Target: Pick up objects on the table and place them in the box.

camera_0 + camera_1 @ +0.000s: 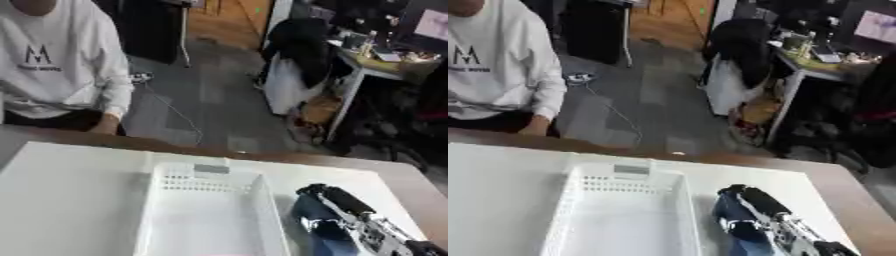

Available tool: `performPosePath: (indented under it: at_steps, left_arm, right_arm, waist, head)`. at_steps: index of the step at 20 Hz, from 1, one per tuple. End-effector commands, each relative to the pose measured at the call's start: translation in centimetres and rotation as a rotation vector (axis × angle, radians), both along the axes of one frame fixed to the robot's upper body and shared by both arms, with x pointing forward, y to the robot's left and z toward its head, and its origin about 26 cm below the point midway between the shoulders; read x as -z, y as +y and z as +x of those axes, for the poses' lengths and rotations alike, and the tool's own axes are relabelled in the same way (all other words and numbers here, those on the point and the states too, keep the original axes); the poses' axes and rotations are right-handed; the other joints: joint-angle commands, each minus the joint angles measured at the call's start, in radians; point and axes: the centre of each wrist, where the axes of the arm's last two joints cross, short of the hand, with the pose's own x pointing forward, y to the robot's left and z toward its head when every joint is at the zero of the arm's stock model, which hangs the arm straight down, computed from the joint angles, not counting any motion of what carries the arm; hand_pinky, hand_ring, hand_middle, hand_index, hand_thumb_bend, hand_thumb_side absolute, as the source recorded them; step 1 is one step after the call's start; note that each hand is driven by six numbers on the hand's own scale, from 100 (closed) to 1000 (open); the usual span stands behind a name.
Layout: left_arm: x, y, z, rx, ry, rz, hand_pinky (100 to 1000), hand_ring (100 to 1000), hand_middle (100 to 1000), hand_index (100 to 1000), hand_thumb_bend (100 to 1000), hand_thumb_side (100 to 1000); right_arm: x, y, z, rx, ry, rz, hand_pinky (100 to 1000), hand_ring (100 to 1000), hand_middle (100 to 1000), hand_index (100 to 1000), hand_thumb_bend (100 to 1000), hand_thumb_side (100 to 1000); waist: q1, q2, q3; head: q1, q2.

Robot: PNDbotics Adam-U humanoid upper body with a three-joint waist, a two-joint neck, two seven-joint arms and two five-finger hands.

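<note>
A white slotted plastic box (210, 186) stands on the white tabletop (70, 195), and the part of its inside that shows holds nothing. Just right of the box, my right hand (754, 200) comes in from the lower right corner, black with a silver wrist. Its fingers curl over a blue object (730, 216) that lies close against the box's right wall. The thumb wraps the blue object from below. Blur hides the object's shape. My left hand shows in no view.
The white surface covers a brown table whose bare edge (842, 195) runs along the far and right sides. Beyond it the floor drops away, with a desk and bags at the back right. Open white surface lies left of the box.
</note>
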Motion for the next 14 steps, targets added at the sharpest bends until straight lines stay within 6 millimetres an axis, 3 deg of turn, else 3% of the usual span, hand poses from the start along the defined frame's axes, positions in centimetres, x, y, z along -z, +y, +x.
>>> performPosePath:
  at_steps: [1, 2, 3, 8, 9, 10, 11, 14]
  left_arm:
    - [-0.49, 0.43, -0.36, -0.017, -0.029, 0.004, 820, 688, 780, 847, 753, 1000]
    - [-0.46, 0.46, -0.35, -0.019, -0.029, 0.005, 820, 688, 780, 847, 754, 1000]
    - [-0.42, 0.49, -0.34, -0.021, -0.028, 0.006, 820, 688, 780, 847, 755, 1000]
    - [-0.26, 0.60, -0.29, -0.026, -0.025, 0.011, 819, 687, 779, 847, 757, 1000]
    - [-0.24, 0.61, -0.29, -0.027, -0.025, 0.012, 819, 688, 779, 848, 756, 1000]
    - [-0.23, 0.64, -0.28, -0.027, -0.025, 0.012, 819, 688, 779, 848, 756, 1000]
    - [-0.21, 0.66, -0.28, -0.028, -0.025, 0.013, 818, 687, 779, 848, 756, 1000]
    - [-0.17, 0.73, -0.26, -0.031, -0.025, 0.015, 818, 687, 779, 849, 756, 1000]
  right_arm:
    - [0.27, -0.86, -0.47, -0.002, -0.101, 0.008, 100, 292, 356, 511, 100, 100]
    - [0.45, -1.01, -0.54, -0.003, -0.140, 0.018, 100, 226, 298, 485, 100, 100]
    - [0.65, -1.12, -0.58, -0.005, -0.176, 0.029, 100, 170, 257, 463, 100, 163]
    - [1.01, -1.74, -0.87, 0.015, -0.345, 0.066, 100, 100, 180, 365, 100, 153]
    - [0.96, -1.77, -0.91, 0.017, -0.376, 0.075, 100, 100, 150, 282, 100, 223]
    - [0.88, -1.75, -0.96, 0.016, -0.408, 0.089, 100, 100, 150, 282, 100, 223]
    - [0.79, -1.73, -1.00, 0.016, -0.438, 0.110, 100, 100, 135, 242, 100, 349]
    - [0.34, -1.76, -1.20, 0.013, -0.508, 0.173, 100, 100, 121, 188, 100, 409]
  waist:
    - [0.015, -0.011, -0.007]
    - [0.016, -0.011, -0.008]
    - [0.018, -0.011, -0.011]
    - [0.022, -0.013, -0.019]
    - [0.022, -0.013, -0.021]
    - [0.023, -0.013, -0.022]
    - [0.023, -0.014, -0.023]
    - [0.025, -0.014, -0.026]
  head:
    - [-0.013, 0.001]
    - [-0.014, 0.001]
    - [-0.015, 0.002]
    - [-0.018, 0.005]
    - [-0.019, 0.006]
    - [-0.018, 0.006]
    - [-0.018, 0.006]
    - [-0.018, 0.007]
